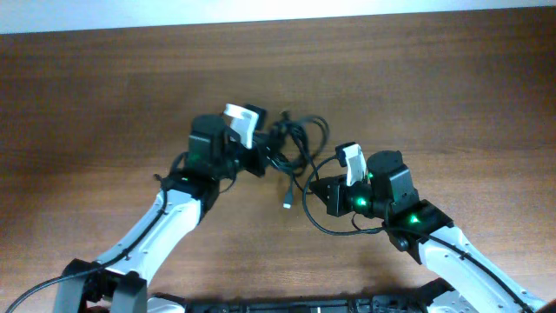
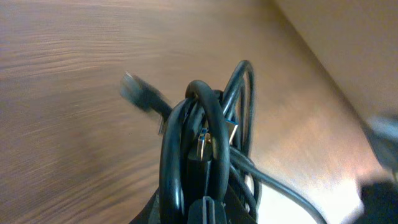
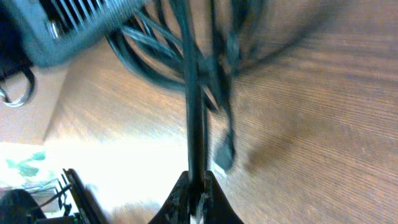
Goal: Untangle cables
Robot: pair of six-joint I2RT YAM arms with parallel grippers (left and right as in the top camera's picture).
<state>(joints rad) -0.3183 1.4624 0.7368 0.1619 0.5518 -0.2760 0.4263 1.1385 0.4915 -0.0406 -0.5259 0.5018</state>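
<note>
The cables (image 1: 295,143) are a tangled bundle of thin black cords held above the wooden table (image 1: 104,104) between my two arms. My left gripper (image 1: 263,156) is shut on the bundle's left side; in the left wrist view the loops (image 2: 205,130) rise straight out of its jaws (image 2: 202,208). My right gripper (image 1: 320,193) is shut on one strand; in the right wrist view that cord (image 3: 194,112) runs taut from the jaws (image 3: 198,186) up to the knot. A plug end (image 1: 286,205) hangs down from the bundle, and it also shows in the right wrist view (image 3: 224,155).
A slack black loop (image 1: 326,228) trails under the right gripper. The table's far edge meets a pale wall (image 1: 278,13) at the back. The left arm's grey housing (image 3: 74,25) shows blurred in the right wrist view.
</note>
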